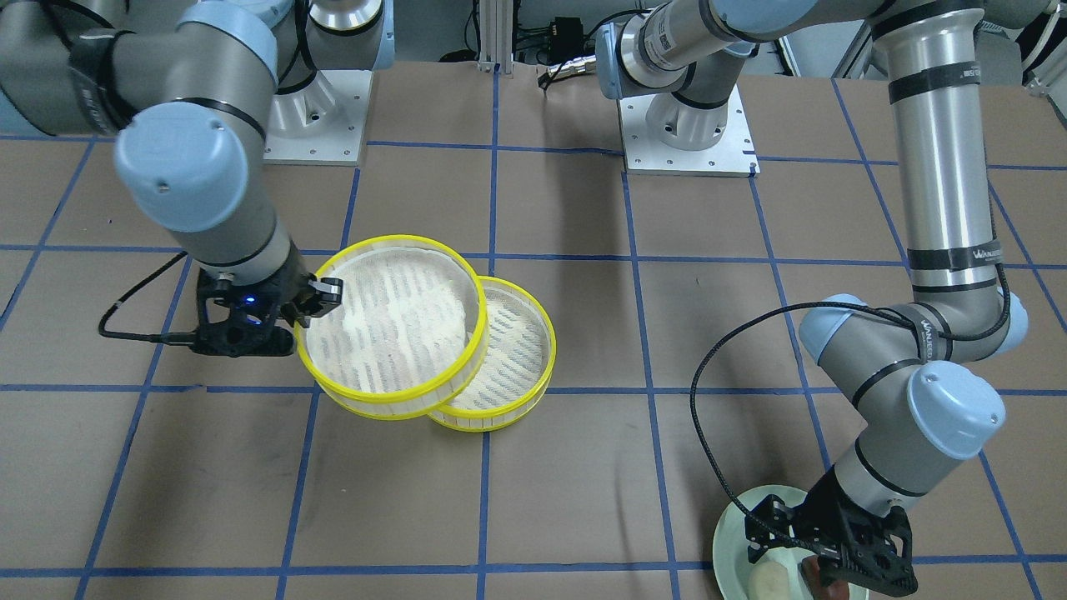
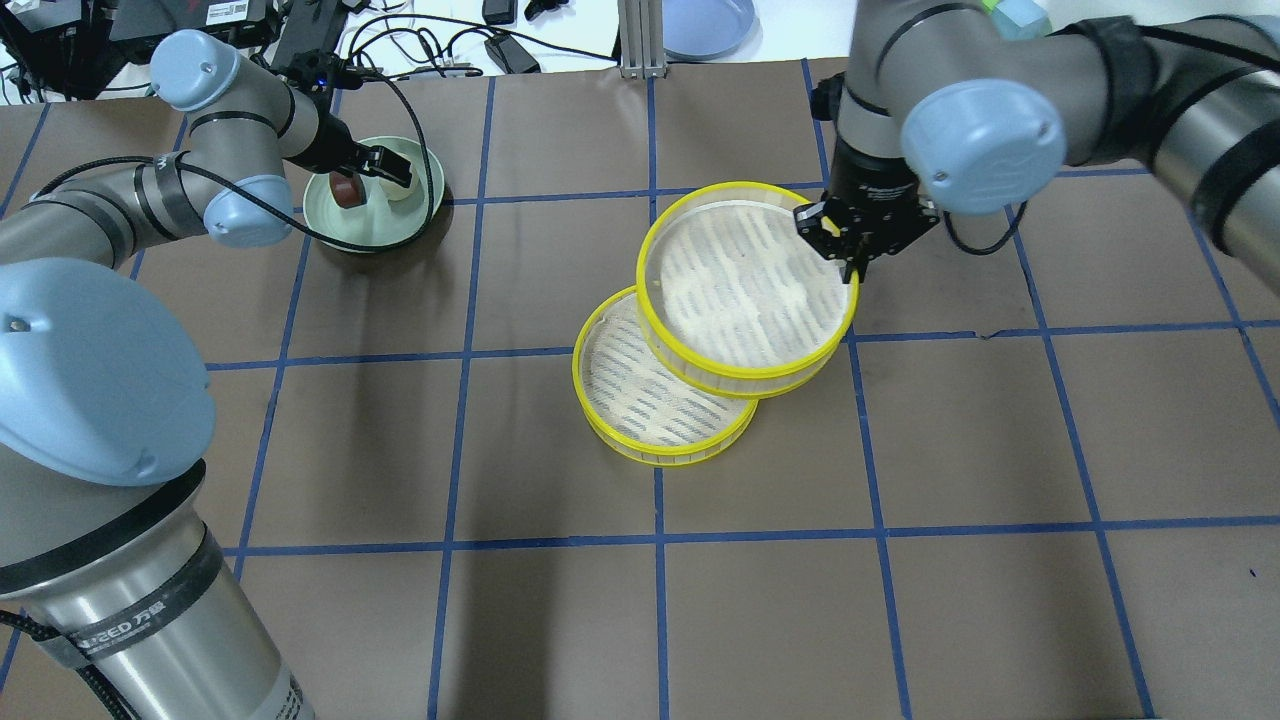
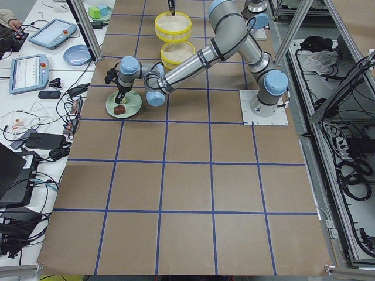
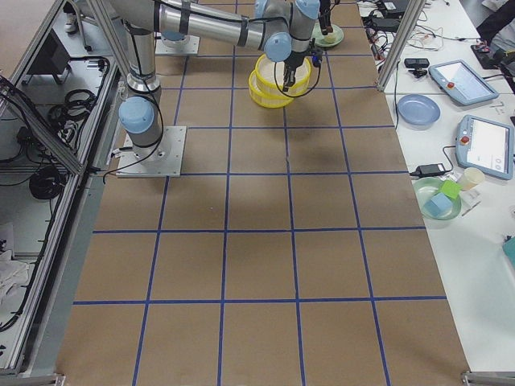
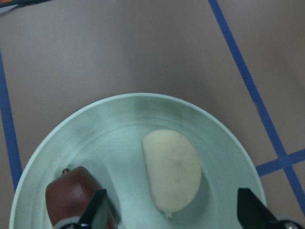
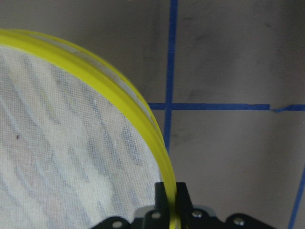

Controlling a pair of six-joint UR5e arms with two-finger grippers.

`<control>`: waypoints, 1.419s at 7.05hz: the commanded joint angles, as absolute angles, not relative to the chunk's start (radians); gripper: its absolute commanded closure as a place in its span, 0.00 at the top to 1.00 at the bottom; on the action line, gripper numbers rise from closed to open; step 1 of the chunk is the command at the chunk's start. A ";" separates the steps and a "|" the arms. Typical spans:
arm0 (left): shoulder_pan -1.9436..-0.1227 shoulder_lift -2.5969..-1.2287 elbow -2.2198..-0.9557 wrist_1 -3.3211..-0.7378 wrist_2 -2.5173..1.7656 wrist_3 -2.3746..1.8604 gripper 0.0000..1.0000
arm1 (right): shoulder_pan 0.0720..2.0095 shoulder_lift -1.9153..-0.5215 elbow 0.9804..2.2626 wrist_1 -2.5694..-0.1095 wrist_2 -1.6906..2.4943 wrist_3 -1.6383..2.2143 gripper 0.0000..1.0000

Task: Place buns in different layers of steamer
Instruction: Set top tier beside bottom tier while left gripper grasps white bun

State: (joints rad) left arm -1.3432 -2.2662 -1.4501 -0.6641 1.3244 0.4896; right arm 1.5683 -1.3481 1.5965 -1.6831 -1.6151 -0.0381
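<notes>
Two yellow-rimmed steamer trays sit mid-table, both empty. My right gripper is shut on the rim of the upper tray and holds it tilted and offset over the lower tray; the pinched rim shows in the right wrist view. My left gripper is open just above the pale green plate, its fingers on either side of the cream-white bun. The reddish-brown bun lies on the plate beside one finger. Both buns rest on the plate.
A blue plate and cables lie beyond the table's far edge. The left arm's cable loops over the green plate. Brown table with blue tape grid stretches in front of the trays.
</notes>
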 commanded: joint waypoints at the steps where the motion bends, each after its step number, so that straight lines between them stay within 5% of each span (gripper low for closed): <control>1: -1.367 -2.266 -1.440 -0.667 1.306 0.479 0.95 | 1.436 -1.387 1.595 -1.643 -1.719 -0.222 0.00; 8: -1.368 -2.330 -1.413 -0.663 1.315 0.499 0.96 | 1.416 -1.388 1.598 -1.640 -1.723 -0.261 0.00; 9: -1.368 -2.333 -1.414 -0.663 1.337 0.496 0.94 | 1.416 -1.390 1.598 -1.637 -1.723 -0.261 0.00; 10: -1.368 -2.333 -1.414 -0.664 1.341 0.495 0.75 | 1.417 -1.394 1.600 -1.637 -1.721 -0.261 0.00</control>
State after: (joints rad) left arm -1.3683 -2.3310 -1.4141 -0.6630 1.3312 0.4964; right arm 1.4160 -1.3907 1.5988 -1.6377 -1.7226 -0.2606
